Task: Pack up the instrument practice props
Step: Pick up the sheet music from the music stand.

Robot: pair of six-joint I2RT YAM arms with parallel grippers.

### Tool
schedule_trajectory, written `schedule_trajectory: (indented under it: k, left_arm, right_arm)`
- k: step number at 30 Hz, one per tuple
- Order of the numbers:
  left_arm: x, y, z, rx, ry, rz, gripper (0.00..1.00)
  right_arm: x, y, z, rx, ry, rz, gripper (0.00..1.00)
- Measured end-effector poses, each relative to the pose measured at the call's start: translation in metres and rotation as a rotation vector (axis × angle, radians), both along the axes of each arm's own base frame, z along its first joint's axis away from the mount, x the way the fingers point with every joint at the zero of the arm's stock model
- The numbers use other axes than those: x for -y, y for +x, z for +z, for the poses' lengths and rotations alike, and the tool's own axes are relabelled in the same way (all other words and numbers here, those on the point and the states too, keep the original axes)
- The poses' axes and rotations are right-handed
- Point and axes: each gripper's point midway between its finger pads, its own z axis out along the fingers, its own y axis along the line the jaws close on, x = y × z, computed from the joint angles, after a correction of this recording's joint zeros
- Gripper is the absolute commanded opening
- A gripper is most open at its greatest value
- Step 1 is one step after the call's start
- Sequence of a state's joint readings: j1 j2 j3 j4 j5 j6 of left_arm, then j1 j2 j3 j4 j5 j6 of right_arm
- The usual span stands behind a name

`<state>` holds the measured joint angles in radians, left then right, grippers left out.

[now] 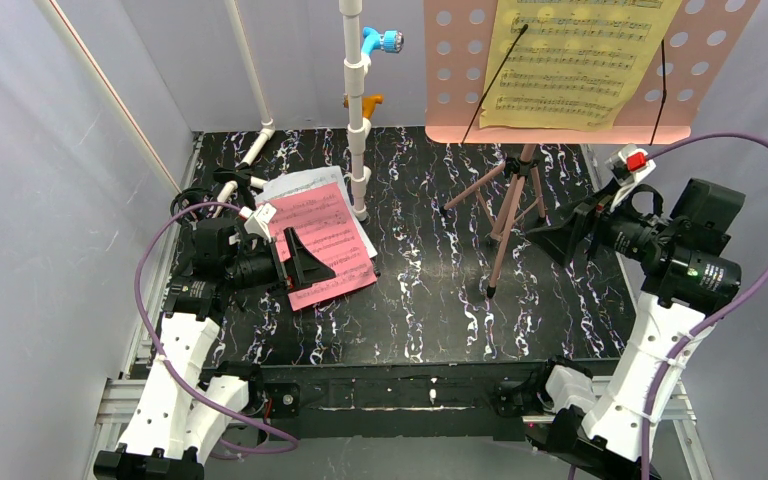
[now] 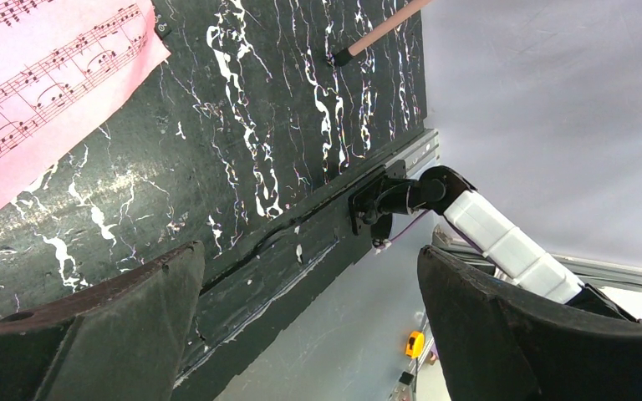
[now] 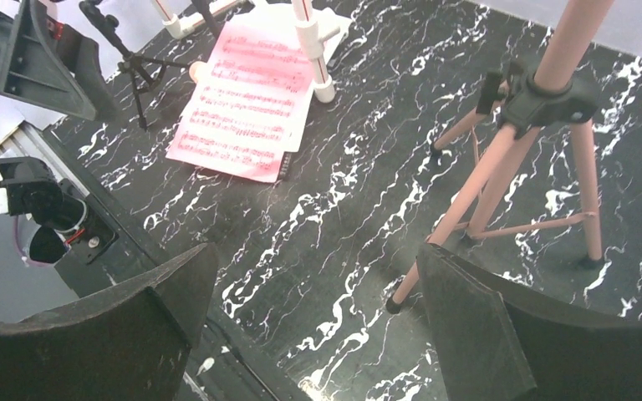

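The pink tripod music stand [image 1: 508, 205] is at the back right of the table, and its hole-punched desk [image 1: 720, 70] holds a yellow sheet-music page [image 1: 575, 60]. A pink page [image 1: 325, 240] lies flat at the left on white pages [image 1: 295, 185]. My left gripper [image 1: 300, 262] hovers open over the pink page's near edge, holding nothing; its wrist view shows the page's corner [image 2: 42, 92] and a tripod foot [image 2: 343, 57]. My right gripper [image 1: 565, 235] is open and empty just right of the tripod legs [image 3: 476, 184], with the pink page [image 3: 247, 104] farther off.
A white pipe frame [image 1: 357, 110] with blue and orange fittings stands upright behind the pages, and a slanted white pipe [image 1: 250, 70] runs to the back-left corner. A small black stand [image 3: 129, 58] sits near the left arm. Grey walls enclose the black marbled table [image 1: 430, 300].
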<state>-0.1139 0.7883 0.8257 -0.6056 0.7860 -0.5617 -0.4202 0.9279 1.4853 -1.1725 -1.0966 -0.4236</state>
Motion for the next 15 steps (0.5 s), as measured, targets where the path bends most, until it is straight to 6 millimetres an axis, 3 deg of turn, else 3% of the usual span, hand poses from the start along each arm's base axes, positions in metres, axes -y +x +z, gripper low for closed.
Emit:
schedule_trajectory:
  k: [15]
  left_arm:
    - [0.0,0.0,0.0,0.0,0.0,0.0,0.98]
  right_arm:
    - [-0.003,0.011,0.053,0.117,0.051,0.015,0.98]
